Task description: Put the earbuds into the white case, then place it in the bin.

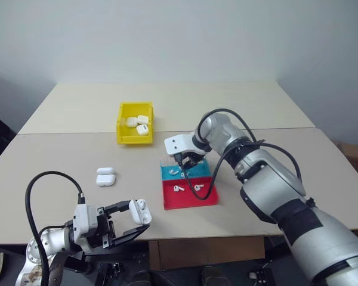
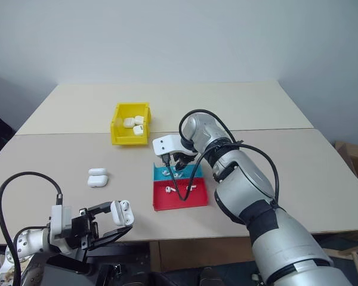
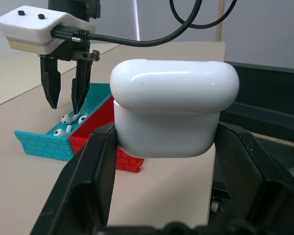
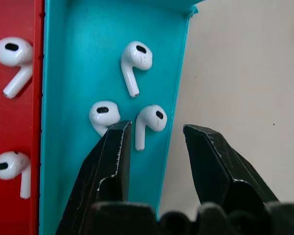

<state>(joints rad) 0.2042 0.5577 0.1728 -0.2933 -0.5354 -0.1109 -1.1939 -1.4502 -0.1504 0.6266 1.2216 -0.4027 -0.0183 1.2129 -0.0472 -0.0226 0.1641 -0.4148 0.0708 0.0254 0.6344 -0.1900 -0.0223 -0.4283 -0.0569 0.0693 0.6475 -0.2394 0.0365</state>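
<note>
Left gripper [image 1: 134,221] clamped the case [image 1: 140,211]; right gripper [image 4: 154,147] hung open over the teal tray's [image 4: 68,73] earbuds [image 4: 149,122]. It probably needed centring on one stem before closing.

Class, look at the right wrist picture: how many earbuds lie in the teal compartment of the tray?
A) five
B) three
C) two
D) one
B: three earbuds lie on the teal floor of the tray, while two others lie in the red compartment.
</note>
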